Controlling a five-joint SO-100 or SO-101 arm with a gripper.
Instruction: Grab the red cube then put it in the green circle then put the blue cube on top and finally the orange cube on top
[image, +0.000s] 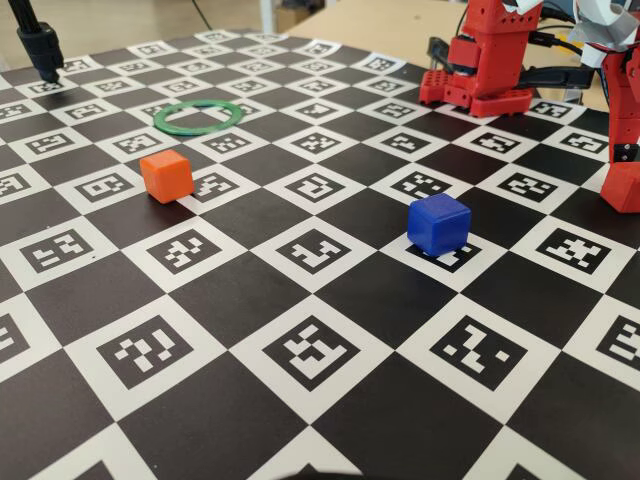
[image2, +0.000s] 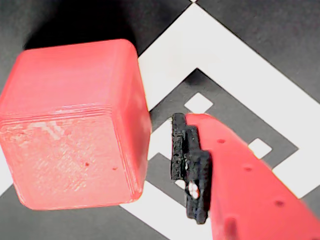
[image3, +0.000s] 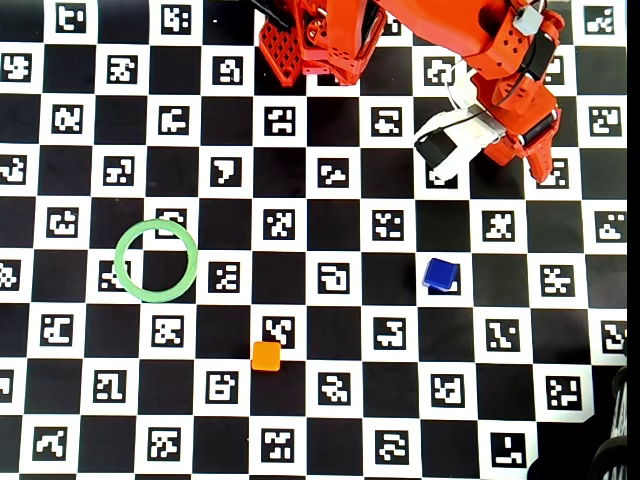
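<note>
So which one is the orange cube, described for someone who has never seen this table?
In the overhead view, start at the green circle on the left of the checkerboard table. Go down and to the right of it: the orange cube sits alone there, outside the ring. The only other loose cube in that view is the blue cube, far to the right.

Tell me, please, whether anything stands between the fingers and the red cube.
Nothing visible does. In the wrist view, only bare board shows between the one visible finger and the red cube beside it. The other finger is out of frame.
</note>
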